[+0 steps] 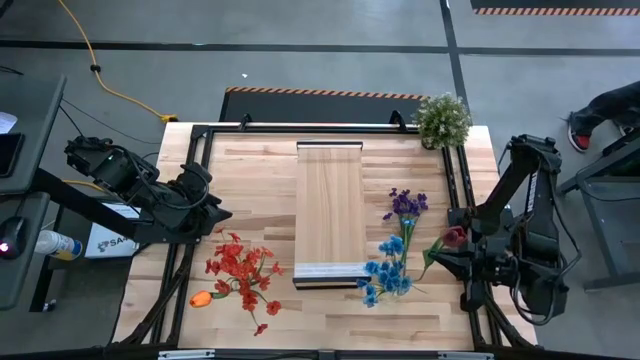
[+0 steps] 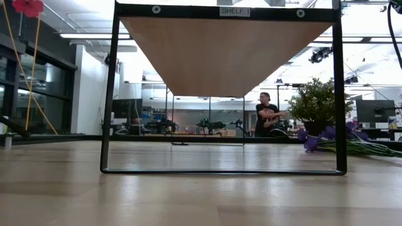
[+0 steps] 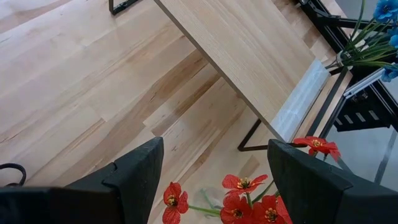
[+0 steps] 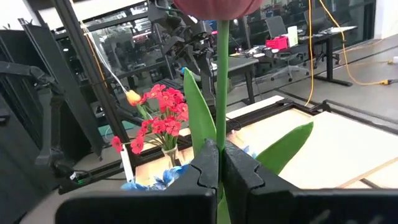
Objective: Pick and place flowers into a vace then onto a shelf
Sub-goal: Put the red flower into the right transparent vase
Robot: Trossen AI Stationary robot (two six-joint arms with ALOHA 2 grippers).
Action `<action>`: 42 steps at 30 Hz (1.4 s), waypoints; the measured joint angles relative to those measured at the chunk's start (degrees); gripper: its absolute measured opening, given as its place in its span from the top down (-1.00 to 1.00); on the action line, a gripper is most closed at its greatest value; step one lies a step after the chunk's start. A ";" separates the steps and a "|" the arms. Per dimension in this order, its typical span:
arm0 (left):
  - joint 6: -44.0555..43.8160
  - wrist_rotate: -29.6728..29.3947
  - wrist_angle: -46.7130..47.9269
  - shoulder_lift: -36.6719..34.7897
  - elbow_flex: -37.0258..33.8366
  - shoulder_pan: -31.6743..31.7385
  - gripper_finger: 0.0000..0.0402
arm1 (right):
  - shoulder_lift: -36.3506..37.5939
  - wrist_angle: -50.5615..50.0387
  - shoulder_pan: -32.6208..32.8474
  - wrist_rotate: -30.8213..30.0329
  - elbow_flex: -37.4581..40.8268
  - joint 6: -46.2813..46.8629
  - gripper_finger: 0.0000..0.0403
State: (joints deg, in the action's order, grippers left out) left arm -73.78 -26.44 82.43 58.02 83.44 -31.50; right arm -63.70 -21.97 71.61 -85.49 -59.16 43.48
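My right gripper (image 1: pixel 445 252) hangs over the table's right edge, shut on a dark-red flower (image 1: pixel 455 237) with a green stem and leaves. Blue flowers (image 1: pixel 388 272) stand in a clear vase and purple flowers (image 1: pixel 405 204) lie on the table to the right of the raised wooden shelf (image 1: pixel 330 200). Red flowers (image 1: pixel 243 270) with an orange bud (image 1: pixel 202 298) stand to the left of the shelf. In the right wrist view their stems (image 4: pixel 160 121) seem to gather in a clear vase (image 4: pixel 169 155). My left gripper (image 3: pixel 216 146) hovers open above and beyond them, touching nothing. My right gripper pinches the dark-red flower's green stem (image 4: pixel 221 127) between its two fingers, well below the head (image 4: pixel 217 6). The fingers come in level from the table's right side and lie across the stem. The flower is lifted clear and tilted, its head above the fingers and a leaf (image 4: pixel 283 146) beside them.
A bushy potted plant (image 1: pixel 442 118) stands at the far right corner. Black frame rails (image 1: pixel 458 185) run along the table's edges. The shelf's black legs (image 2: pixel 339 94) stand on the tabletop. A person (image 2: pixel 267 116) is far off in the room behind.
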 joint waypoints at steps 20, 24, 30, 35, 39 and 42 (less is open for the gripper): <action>-0.02 -0.31 0.00 -0.02 0.00 0.01 -0.59 | -0.33 -10.27 -5.59 8.50 0.00 8.61 1.00; -0.02 -0.28 0.00 -0.02 0.00 0.01 -0.60 | -0.33 -12.17 -6.86 10.24 0.00 10.17 1.00; -0.01 -0.28 0.00 -0.02 0.00 0.00 -0.59 | -1.02 -12.96 -7.50 11.13 0.00 10.73 1.00; 0.00 -0.26 0.00 -0.02 0.00 0.00 -0.60 | -2.52 -12.89 -7.50 12.69 0.00 12.24 1.00; -0.02 -0.24 0.00 -0.02 0.00 -0.01 -0.59 | -2.93 -12.78 -7.49 13.74 0.00 13.09 1.00; -0.02 -0.24 0.00 -0.02 0.00 -0.01 -0.59 | -2.91 -12.64 -7.43 14.05 0.00 13.11 1.00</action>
State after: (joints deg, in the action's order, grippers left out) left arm -73.80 -26.68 82.43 58.00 83.44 -31.51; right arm -66.61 -34.61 64.18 -71.44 -59.16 56.60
